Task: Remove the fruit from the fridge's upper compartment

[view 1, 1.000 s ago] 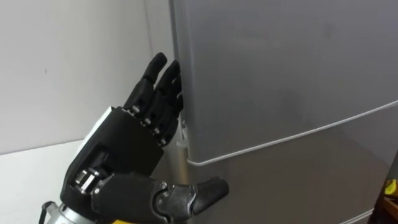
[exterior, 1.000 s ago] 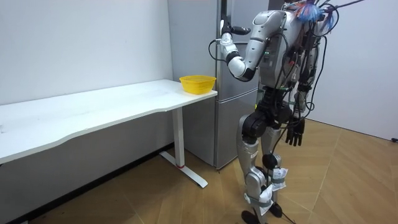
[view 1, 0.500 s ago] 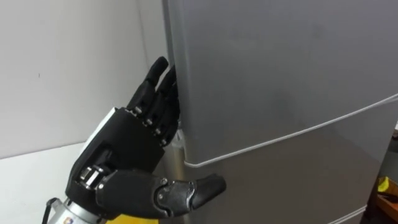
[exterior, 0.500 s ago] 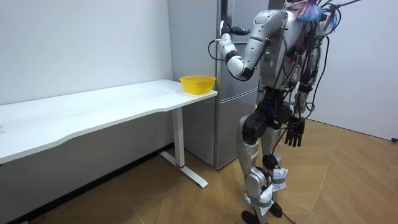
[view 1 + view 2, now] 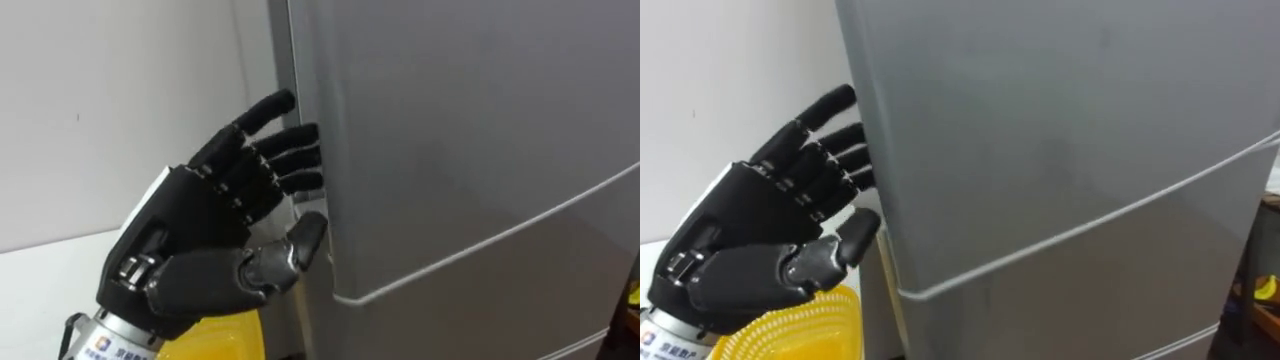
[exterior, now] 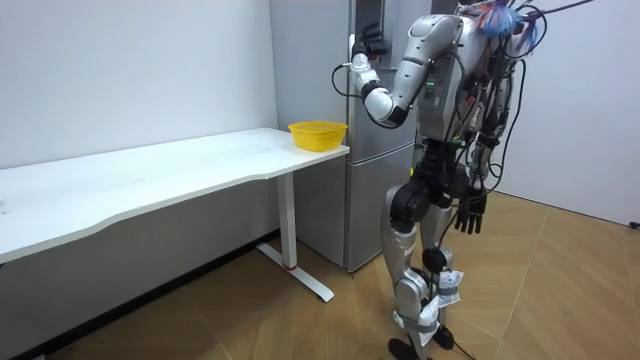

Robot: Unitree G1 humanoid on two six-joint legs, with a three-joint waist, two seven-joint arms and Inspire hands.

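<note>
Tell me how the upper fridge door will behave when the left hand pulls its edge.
The upper fridge door looks rigid and flat, so it should swing as one piece. Its face is smooth with no handle in sight, so the bent fingers of the left hand may slip at the edge. It looks slightly open, so a seal probably no longer resists.

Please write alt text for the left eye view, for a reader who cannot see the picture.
The robot's black left hand, fingers partly curled, reaches to the left edge of the grey metal upper fridge door, its fingertips at that edge. Below the hand shows part of a yellow bowl; a white wall stands behind.
</note>
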